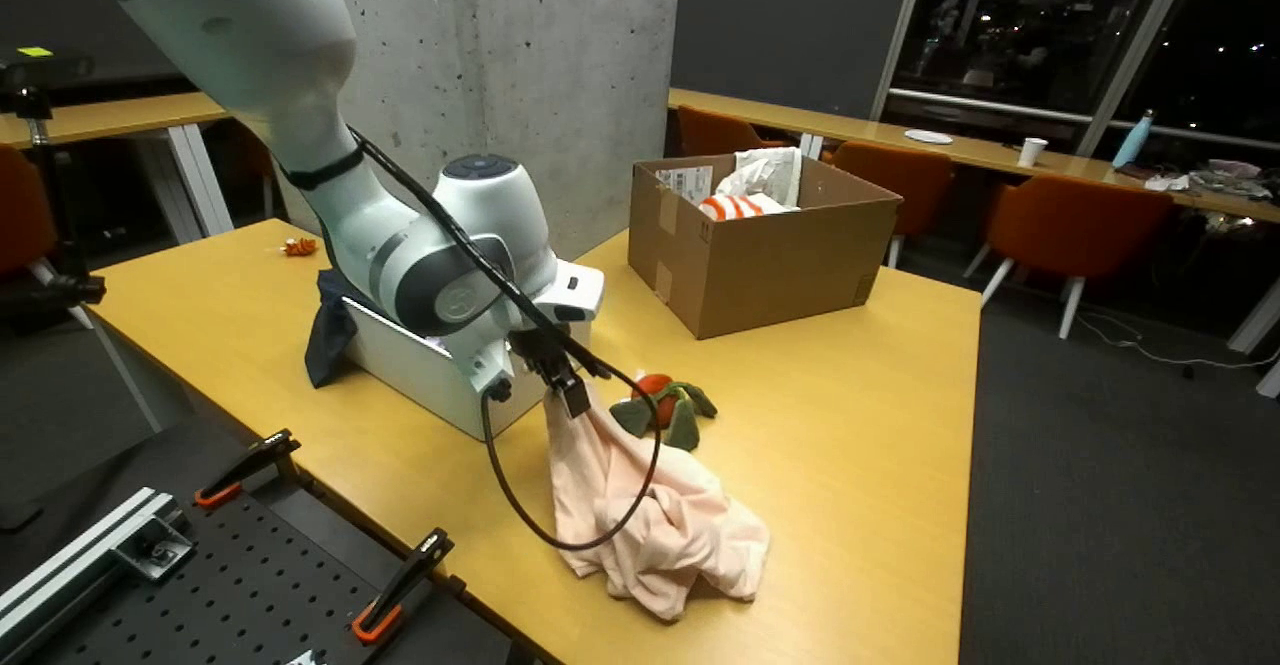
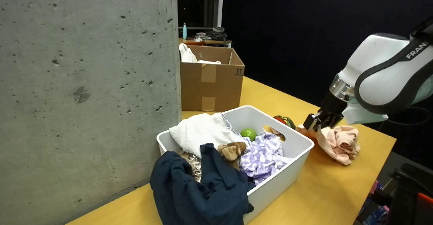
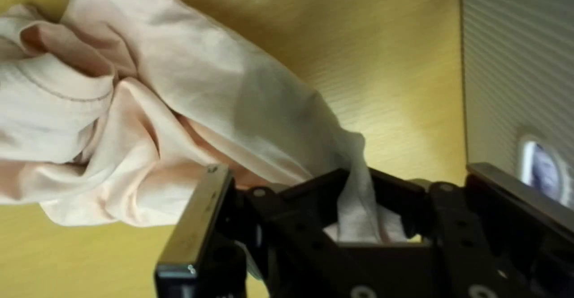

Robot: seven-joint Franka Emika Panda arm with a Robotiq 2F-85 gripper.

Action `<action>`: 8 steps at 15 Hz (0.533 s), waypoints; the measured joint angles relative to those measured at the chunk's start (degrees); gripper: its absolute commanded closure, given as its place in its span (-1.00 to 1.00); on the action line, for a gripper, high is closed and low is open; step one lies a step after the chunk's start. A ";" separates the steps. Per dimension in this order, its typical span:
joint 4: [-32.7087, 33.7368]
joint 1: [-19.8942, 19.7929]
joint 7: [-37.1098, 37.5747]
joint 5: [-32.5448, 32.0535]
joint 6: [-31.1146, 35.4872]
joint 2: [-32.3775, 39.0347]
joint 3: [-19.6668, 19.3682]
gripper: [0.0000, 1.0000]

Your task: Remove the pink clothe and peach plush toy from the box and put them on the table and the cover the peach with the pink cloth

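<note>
In an exterior view, the red plush peach toy with green leaves [image 1: 666, 407] sits on the yellow wooden bench [image 1: 850, 445] just beside the white rectangular plastic box [image 1: 420, 375]; the crumpled pale-pink fabric cloth [image 1: 665, 525] lies near the box's same end. In an exterior view, a purple-and-white checked fabric [image 2: 260, 157] lies inside the box. In the wrist view, the black pincer [image 3: 358, 177] is pinched together on a bunched edge of the cloth, beside the box. Covering seems the step in hand; next, that edge likely needs drawing over the toy, then releasing.

PLACE: office-like | long desk [image 1: 985, 153] | orange chairs [image 1: 1075, 220] | concrete wall [image 1: 520, 75] | windows [image 1: 1020, 40]
</note>
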 measured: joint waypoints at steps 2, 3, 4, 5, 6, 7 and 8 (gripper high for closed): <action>-0.40 2.39 0.07 -0.09 -1.87 -2.67 -0.01 1.00; -0.49 3.78 0.14 -0.14 -2.95 -3.83 0.04 1.00; -0.55 5.31 0.36 -0.26 -4.00 -4.98 0.05 1.00; -0.65 6.79 0.71 -0.47 -4.85 -6.17 0.04 1.00; -0.74 8.13 1.12 -0.80 -5.70 -7.42 0.05 1.00; -0.89 9.23 1.57 -1.28 -6.39 -8.75 0.06 1.00; -1.08 9.95 1.70 -1.55 -7.10 -10.14 0.16 1.00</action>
